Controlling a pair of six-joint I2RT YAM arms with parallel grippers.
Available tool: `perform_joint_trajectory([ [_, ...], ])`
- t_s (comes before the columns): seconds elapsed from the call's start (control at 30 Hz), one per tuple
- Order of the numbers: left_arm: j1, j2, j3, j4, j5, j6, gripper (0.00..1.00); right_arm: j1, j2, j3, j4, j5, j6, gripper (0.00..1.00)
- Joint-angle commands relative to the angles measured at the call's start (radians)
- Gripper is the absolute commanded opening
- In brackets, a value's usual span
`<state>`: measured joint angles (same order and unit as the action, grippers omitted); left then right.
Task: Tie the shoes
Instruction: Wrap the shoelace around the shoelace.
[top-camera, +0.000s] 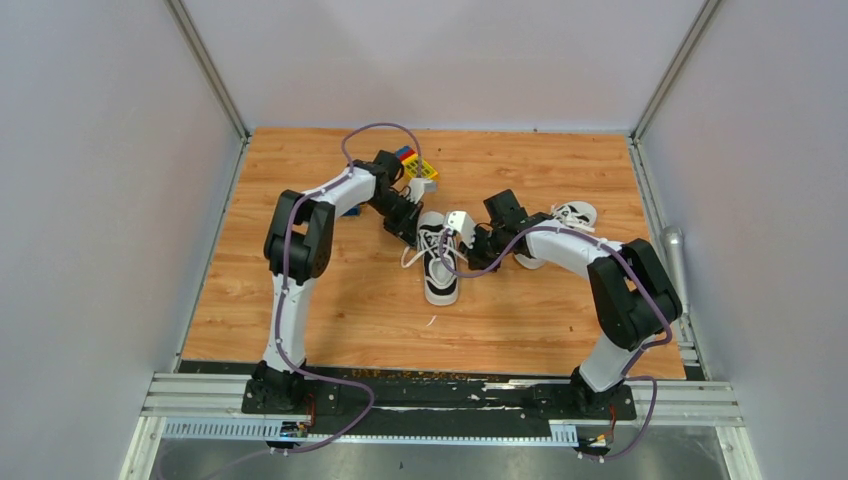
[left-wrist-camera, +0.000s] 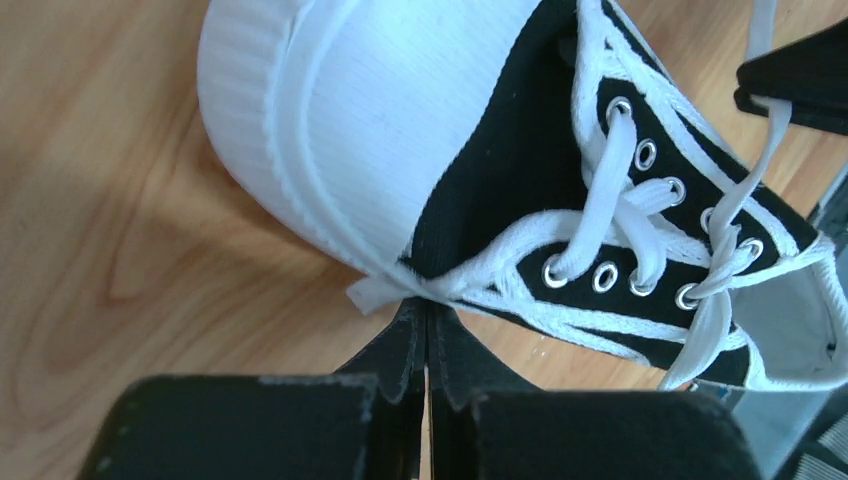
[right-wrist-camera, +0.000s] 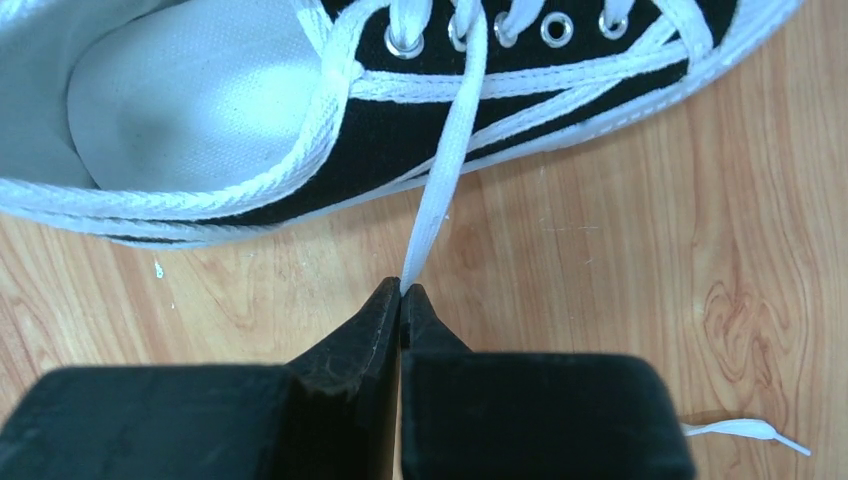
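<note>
One black canvas shoe (top-camera: 440, 268) with a white toe cap lies in the middle of the table, toe toward the back. The second shoe (top-camera: 565, 220) lies to its right, partly hidden behind my right arm. My left gripper (top-camera: 413, 236) is at the middle shoe's left side; in the left wrist view it (left-wrist-camera: 428, 300) is shut on a white lace (left-wrist-camera: 500, 262) beside the shoe (left-wrist-camera: 500, 150). My right gripper (top-camera: 464, 260) is at its right side; in the right wrist view it (right-wrist-camera: 402, 292) is shut on a taut lace (right-wrist-camera: 445, 170) running from the shoe's (right-wrist-camera: 420, 130) eyelets.
Colourful toy blocks (top-camera: 415, 163) sit at the back behind my left wrist. A grey metal cylinder (top-camera: 673, 250) lies beyond the table's right edge. A loose lace end (right-wrist-camera: 745, 432) lies on the wood near my right gripper. Grey walls enclose the table.
</note>
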<state>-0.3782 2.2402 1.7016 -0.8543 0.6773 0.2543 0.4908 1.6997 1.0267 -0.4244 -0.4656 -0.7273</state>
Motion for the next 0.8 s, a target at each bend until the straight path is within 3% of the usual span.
perform_joint_trajectory([
  [0.0, -0.031, 0.02, 0.107, 0.088, -0.008, -0.017, 0.0, 0.003, -0.021, 0.01, -0.027, 0.001, 0.026, 0.0],
  [0.17, -0.03, 0.023, 0.15, 0.021, -0.041, 0.024, 0.0, -0.002, -0.013, 0.015, -0.033, 0.031, 0.023, 0.0],
  [0.33, 0.077, -0.129, 0.019, 0.012, -0.124, 0.03, 0.0, -0.033, -0.005, 0.031, -0.035, 0.093, 0.007, 0.0],
  [0.53, 0.235, -0.247, -0.019, -0.051, -0.287, 0.196, 0.0, -0.075, -0.007, 0.019, -0.048, 0.103, -0.017, 0.0],
  [0.77, 0.265, -0.336, -0.171, -0.056, -0.338, 0.211, 0.0, -0.099, 0.042, 0.027, -0.048, 0.102, -0.027, 0.0],
])
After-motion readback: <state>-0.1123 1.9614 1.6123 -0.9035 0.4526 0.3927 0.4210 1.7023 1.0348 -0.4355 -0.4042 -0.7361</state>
